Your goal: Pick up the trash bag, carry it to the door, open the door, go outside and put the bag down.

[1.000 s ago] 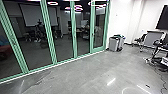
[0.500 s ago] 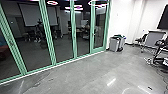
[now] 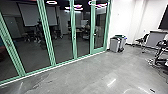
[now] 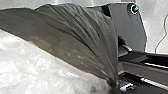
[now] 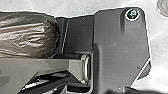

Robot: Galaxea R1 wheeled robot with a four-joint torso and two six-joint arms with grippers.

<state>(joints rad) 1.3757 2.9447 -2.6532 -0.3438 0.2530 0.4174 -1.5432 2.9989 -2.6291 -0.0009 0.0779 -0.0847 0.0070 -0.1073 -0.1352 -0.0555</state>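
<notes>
In the left wrist view a thin, dark grey trash bag (image 4: 72, 37) spreads out and gathers into tight folds at my left gripper (image 4: 112, 85), which is shut on it. The bag's rounded, shiny brown-grey side (image 5: 30, 35) also shows in the right wrist view, beside the robot's base plate. Whether my right gripper is open or shut I cannot tell. Ahead in the head view stands a row of green-framed glass panels, with a narrow glass door (image 3: 99, 30) at its right end, closed.
Grey bins (image 3: 117, 43) stand against the white wall just right of the glass panels. Farther right are a chair (image 3: 142, 41), a grey panel (image 3: 156, 39) and dark furniture with cables on the floor. Grey floor (image 3: 82, 77) stretches ahead.
The head view has shifted slightly, with the bins and chair a little farther right and the left panel frames a little farther left, as the robot drives.
</notes>
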